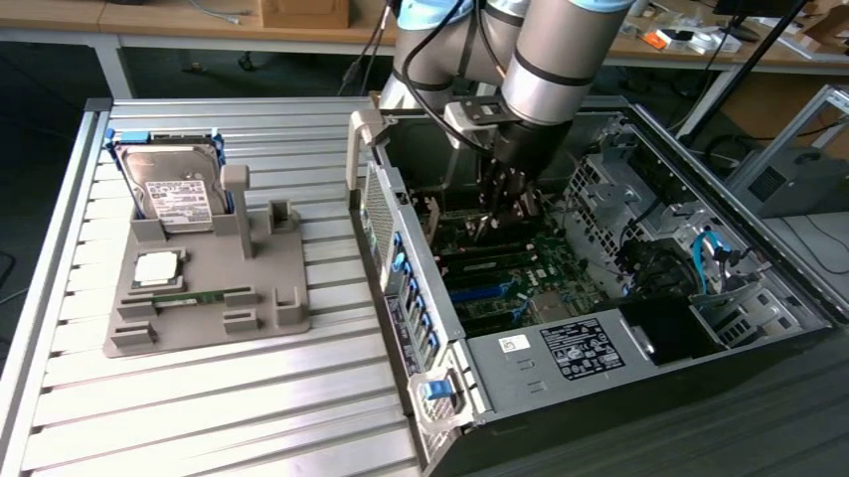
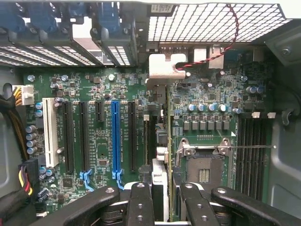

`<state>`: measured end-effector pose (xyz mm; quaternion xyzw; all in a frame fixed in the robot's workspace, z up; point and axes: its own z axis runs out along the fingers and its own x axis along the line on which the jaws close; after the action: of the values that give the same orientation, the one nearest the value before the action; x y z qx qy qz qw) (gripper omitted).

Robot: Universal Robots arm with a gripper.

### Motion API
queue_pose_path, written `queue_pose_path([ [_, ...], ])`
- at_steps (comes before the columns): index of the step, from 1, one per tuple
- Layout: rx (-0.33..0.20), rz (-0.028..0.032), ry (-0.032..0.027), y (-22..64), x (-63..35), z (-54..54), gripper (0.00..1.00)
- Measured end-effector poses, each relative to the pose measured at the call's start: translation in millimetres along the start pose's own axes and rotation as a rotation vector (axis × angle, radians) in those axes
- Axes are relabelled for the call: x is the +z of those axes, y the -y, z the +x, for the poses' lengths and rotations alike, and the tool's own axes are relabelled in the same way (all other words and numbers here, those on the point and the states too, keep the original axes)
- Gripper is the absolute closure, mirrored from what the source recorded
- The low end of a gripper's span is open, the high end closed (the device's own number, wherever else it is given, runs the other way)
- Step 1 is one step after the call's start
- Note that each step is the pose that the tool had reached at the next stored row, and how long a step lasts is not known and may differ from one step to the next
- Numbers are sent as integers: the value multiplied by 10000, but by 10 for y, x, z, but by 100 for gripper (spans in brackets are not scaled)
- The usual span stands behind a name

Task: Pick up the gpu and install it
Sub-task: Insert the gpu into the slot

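Exterior view: I have the arm reaching down into the open PC case (image 1: 743,288), gripper (image 1: 511,204) low over the motherboard (image 1: 511,273). On the slatted table (image 1: 199,397) at the exterior view's left, the grey fixture tray (image 1: 285,318) holds the hard drive (image 1: 173,189) upright, with a square chip (image 1: 157,266) and the green memory stick (image 1: 199,295) lying flat. No card is left on the tray. The card itself is hard to pick out here behind the fingers.

Wrist view: the gpu (image 2: 165,141) sits edge-on between the fingers (image 2: 140,207), running straight away from the camera toward its silvery bracket (image 2: 162,70) at the case's rear wall. I judge the gripper closed on it at a partial opening, one finger on each face of the thin board. The long axis lies parallel to the expansion slots, and the card is between the blue slot (image 2: 114,136) and the CPU socket (image 2: 204,165), just beside the black slot (image 2: 132,136) next to the blue one. Whether the edge connector is seated or just above its slot, I can't tell from here.

Key relation: card directly below the fingers, aligned lengthwise with the slot row.
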<state>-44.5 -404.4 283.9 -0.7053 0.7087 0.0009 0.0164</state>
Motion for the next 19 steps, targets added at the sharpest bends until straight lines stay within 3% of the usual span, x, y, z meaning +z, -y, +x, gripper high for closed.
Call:
queue_pose_path([
  [19, 0, 0, 0, 0, 27, 91, 73],
])
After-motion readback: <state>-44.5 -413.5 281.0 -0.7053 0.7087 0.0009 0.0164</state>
